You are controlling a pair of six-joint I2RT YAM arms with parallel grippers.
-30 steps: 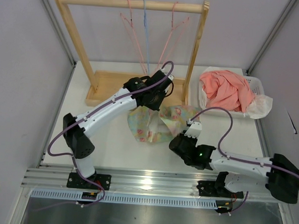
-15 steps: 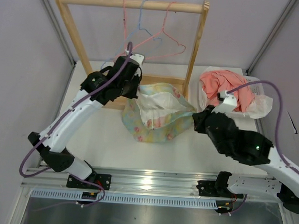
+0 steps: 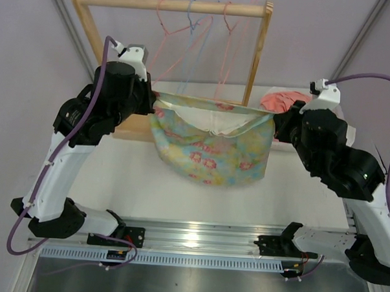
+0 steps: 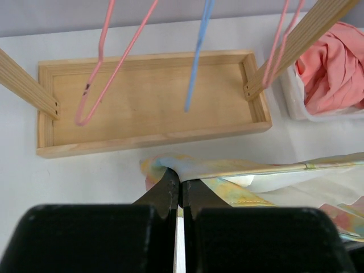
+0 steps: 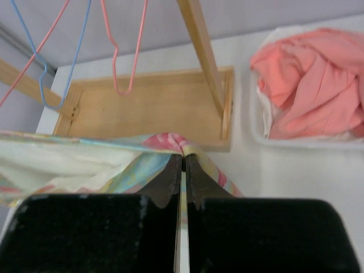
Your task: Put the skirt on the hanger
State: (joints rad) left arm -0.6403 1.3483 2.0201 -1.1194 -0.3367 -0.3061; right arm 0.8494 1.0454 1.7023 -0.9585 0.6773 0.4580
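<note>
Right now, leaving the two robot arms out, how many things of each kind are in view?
Thin wire clothes hangers: 3 (pink hanger, second pink hanger, light blue hanger)
Garments: 2 (floral pastel cloth skirt, plain coral-pink garment)
Wooden hanging rack: 1
White plastic basket: 1
Total: 7

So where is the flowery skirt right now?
Seen from above, the skirt hangs stretched mid-table between the left gripper and right gripper, each pinching a top corner, just in front of the wooden rack.

Count: 1 floral skirt, 2 pink hangers, 1 blue hanger, 1 wooden rack, 1 white basket, 1 coral garment in it.
</note>
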